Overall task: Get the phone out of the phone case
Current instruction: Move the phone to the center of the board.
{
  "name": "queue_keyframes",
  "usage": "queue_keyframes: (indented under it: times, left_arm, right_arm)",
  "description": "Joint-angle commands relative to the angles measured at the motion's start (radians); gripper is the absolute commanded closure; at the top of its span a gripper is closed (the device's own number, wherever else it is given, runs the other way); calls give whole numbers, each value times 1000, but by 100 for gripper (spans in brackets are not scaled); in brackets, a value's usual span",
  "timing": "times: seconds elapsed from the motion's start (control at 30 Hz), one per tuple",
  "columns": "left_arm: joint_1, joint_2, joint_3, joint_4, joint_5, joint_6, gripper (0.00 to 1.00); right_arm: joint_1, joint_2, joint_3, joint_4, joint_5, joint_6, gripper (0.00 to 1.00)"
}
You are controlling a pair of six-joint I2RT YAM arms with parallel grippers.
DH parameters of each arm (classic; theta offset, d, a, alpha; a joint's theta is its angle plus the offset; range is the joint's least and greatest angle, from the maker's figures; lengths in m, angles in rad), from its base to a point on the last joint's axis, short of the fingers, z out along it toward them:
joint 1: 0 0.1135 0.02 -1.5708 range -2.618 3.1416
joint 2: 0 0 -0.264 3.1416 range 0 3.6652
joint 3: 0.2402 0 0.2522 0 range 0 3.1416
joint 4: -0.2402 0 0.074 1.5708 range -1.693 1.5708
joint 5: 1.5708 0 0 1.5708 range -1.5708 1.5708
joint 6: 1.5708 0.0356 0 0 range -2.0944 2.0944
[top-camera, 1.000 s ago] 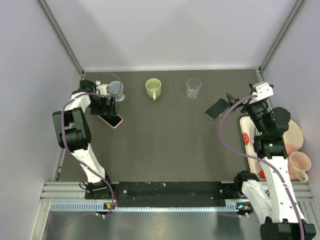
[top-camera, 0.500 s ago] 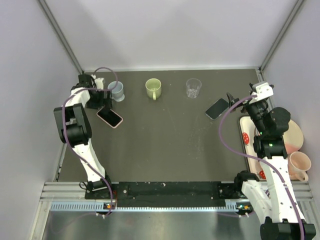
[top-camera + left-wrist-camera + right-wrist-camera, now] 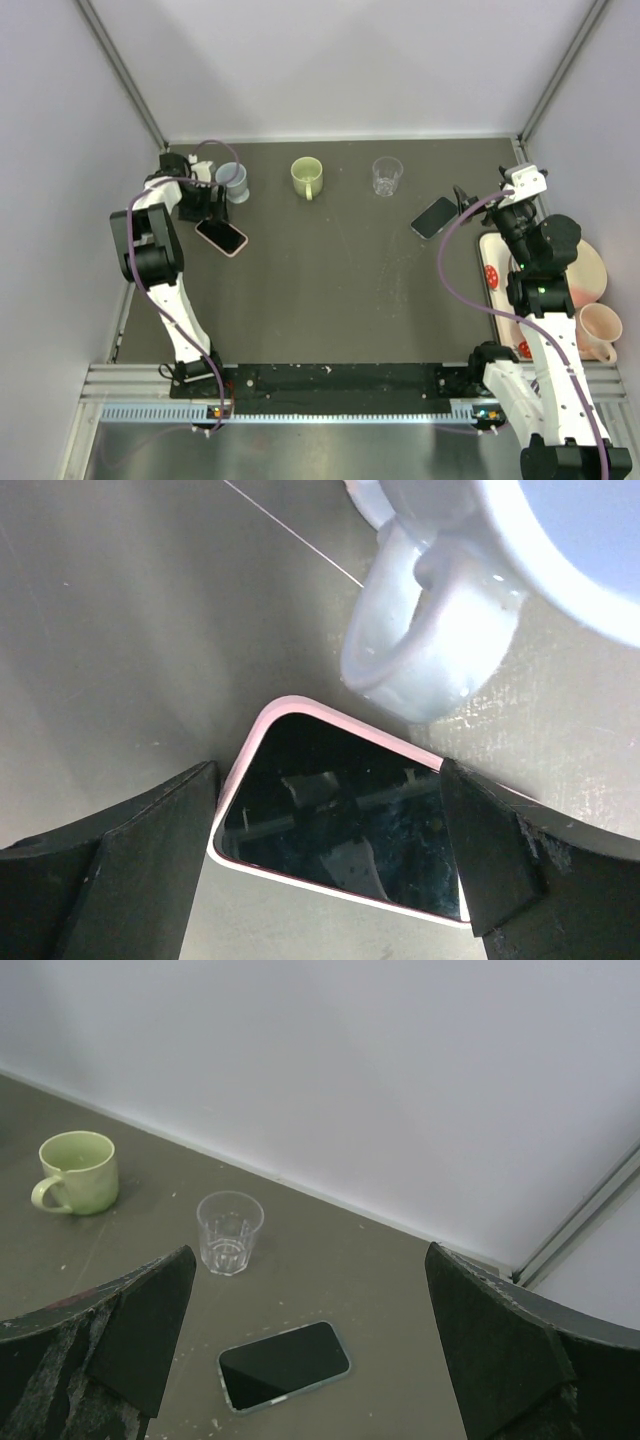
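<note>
A phone in a pink case [image 3: 221,236] lies screen up at the left of the table, just in front of a blue-grey mug [image 3: 234,181]. My left gripper [image 3: 201,207] hangs open over its far end. In the left wrist view the pink-cased phone [image 3: 340,820] shows between the two spread fingers [image 3: 150,860], with the blue-grey mug's handle [image 3: 430,650] just beyond it. A second phone in a grey-green case [image 3: 434,217] lies at the right. My right gripper [image 3: 463,200] stands open above and behind that phone [image 3: 285,1365], holding nothing.
A green mug [image 3: 306,177] and a clear glass [image 3: 387,175] stand at the back of the table. A white tray [image 3: 492,272], a pink plate [image 3: 588,268] and a pink mug [image 3: 600,330] sit at the right edge. Grey walls close in the table.
My left wrist has swung left, away from the blue-grey mug, then drifted slightly back toward the pink-cased phone. Both phones and the right arm have stayed put.
</note>
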Motion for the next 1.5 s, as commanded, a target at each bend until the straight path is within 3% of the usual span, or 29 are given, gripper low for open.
queue_keyframes:
  times: [0.0,0.27,0.57,1.2,1.47]
  left_arm:
    - [-9,-38,-53,-34,94,64,5]
    - [-39,-62,-120,-54,133,110,7]
    - [-147,-119,-185,-63,116,153,7]
    - [-487,-207,-246,-235,202,263,7]
    - [-496,-353,-235,-135,176,166,4]
  right_arm:
    - [10,1,-11,37,-1,-10,1]
    - [10,-1,-9,38,-1,-10,1]
    - [10,-2,-11,38,1,-10,1]
    - [10,-2,-12,38,1,-14,1]
    - [10,2,-14,40,3,-16,1]
